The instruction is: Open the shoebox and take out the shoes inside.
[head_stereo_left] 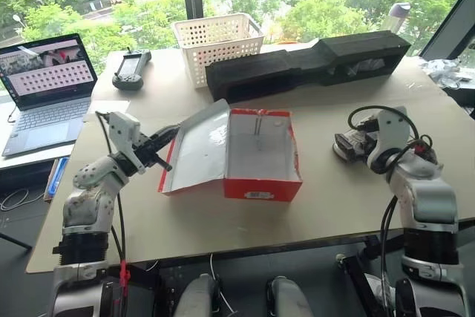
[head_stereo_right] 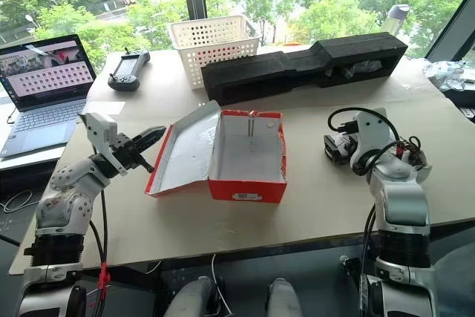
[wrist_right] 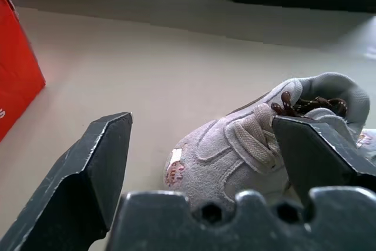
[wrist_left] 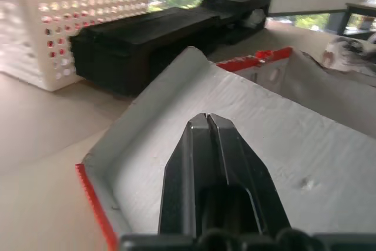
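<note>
The sneaker [wrist_right: 247, 145] is being bracketed by the wide-apart right gripper [wrist_right: 205, 145]; centring is advised. The left gripper [wrist_left: 208, 123], pressed together, is moving quickly near the shoebox [head_stereo_left: 256, 154] lid.

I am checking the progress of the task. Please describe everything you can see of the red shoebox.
The shoebox is red cardboard with a pale grey-white inside and a small white label on its near end. It stands open on the table, its hinged lid folded back toward the robot's left and tilted up. No shoes are visible inside it. The shut left gripper points at the lid's inner face; whether it touches is unclear.
</note>
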